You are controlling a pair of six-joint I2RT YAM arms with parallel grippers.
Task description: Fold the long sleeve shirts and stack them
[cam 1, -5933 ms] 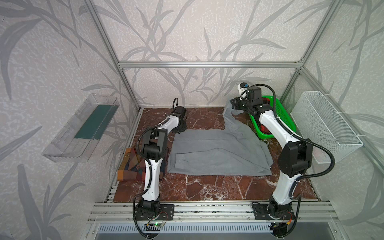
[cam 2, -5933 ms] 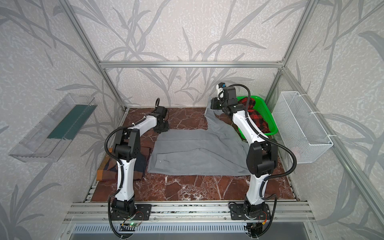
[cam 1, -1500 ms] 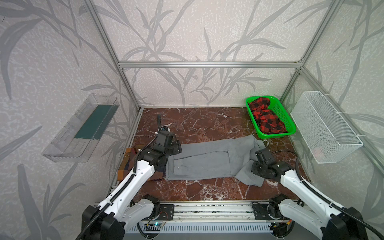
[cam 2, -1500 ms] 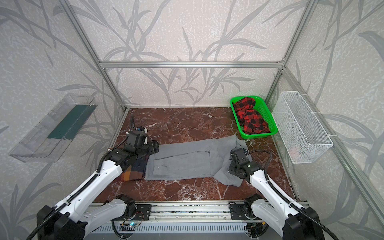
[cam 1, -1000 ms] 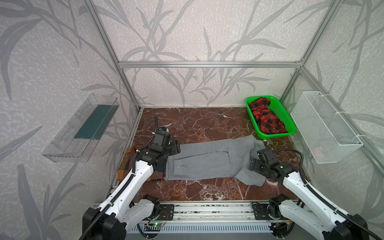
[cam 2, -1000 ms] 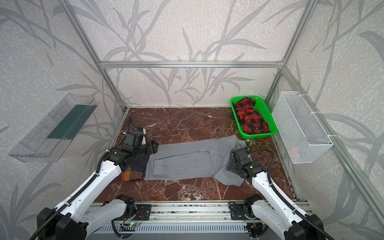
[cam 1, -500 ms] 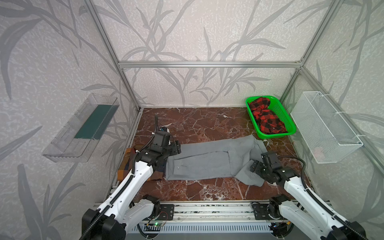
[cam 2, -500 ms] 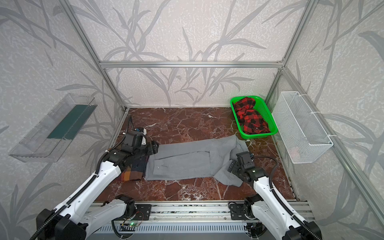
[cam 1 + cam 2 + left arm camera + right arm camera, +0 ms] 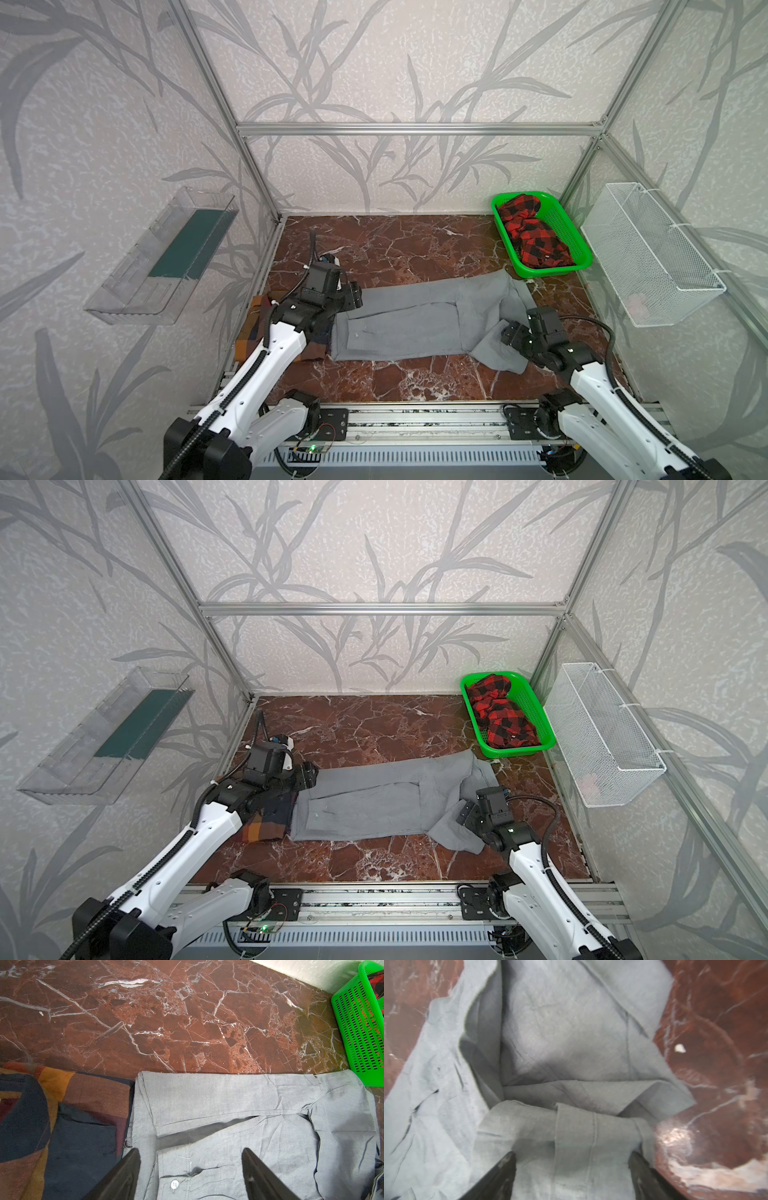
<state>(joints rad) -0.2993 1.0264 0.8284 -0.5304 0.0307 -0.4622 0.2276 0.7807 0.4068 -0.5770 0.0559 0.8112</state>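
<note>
You get no readable text, label, brand or number anywhere here. The red checked cloth [image 9: 536, 245] in the green basket [image 9: 544, 273] has a small white speck [image 9: 547, 262], maybe a tag, too small to read. The grey shirt [image 9: 228, 1095] has one plain button [image 9: 174, 1184] with no legible lettering.

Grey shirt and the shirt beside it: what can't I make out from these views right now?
- Grey shirt, right end: the right gripper covers it in both top views; the right wrist view is blurred, so contact with the cloth is unclear.
- Colour-block shirt: mostly under the left arm in both top views; cut off by the left wrist view's edge.
- Pale item in the white wire basket: too small to identify.
</note>
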